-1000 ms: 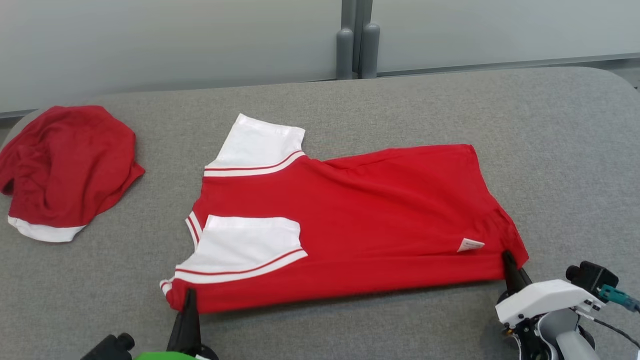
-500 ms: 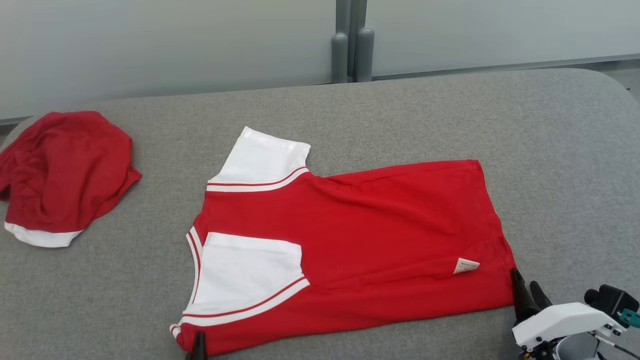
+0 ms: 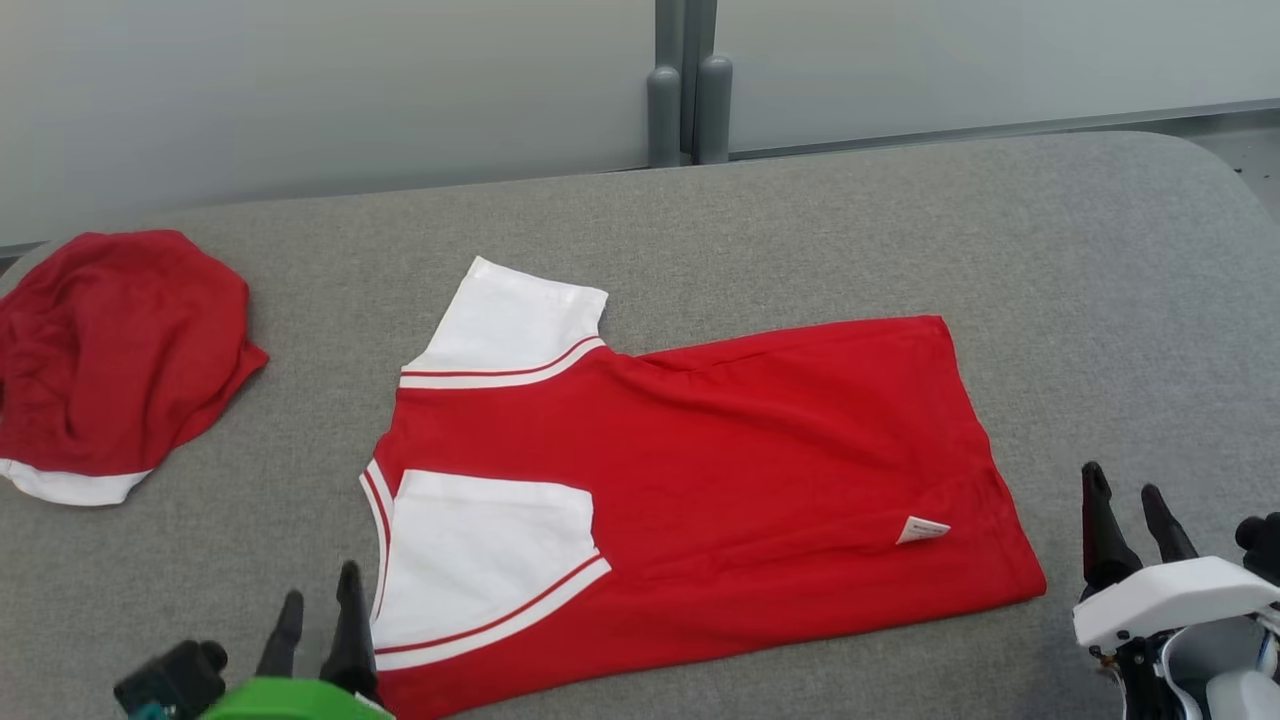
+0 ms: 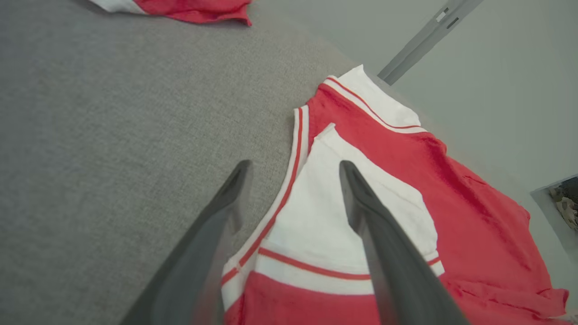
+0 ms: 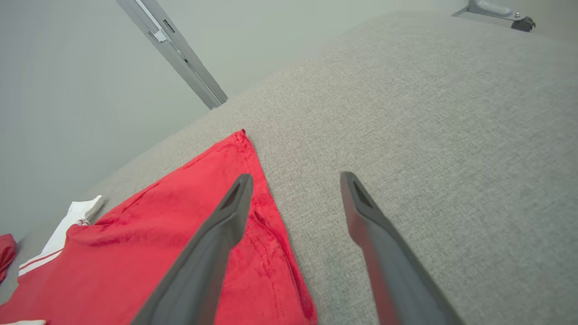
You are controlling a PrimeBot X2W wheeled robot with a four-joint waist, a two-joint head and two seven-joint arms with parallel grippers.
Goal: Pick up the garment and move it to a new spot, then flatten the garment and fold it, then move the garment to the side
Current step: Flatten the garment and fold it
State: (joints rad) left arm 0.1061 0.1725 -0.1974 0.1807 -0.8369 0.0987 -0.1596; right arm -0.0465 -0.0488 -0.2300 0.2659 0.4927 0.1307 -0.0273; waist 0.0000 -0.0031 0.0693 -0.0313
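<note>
Your left pincer (image 3: pixel 320 590): fingers spread, holding nothing, at the near collar end of the red short-sleeved shirt with white, red-striped sleeves (image 3: pixel 700 480). Your right pincer (image 3: pixel 1122 482): spread wide and empty, just beside the shirt's near hem corner, not touching it. Shirt: lying flat mid-way across the grey fabric-covered worktop (image 3: pixel 1000 230), one white sleeve laid over its body. Crumpled dark red cloth with a white edge (image 3: pixel 110 350): far left, well apart.

The shirt (image 3: pixel 720 460) lost its near corner below the head view's bottom edge; the heap (image 3: pixel 110 360) was cut at left; the label (image 3: pixel 921 529) was unreadable.
</note>
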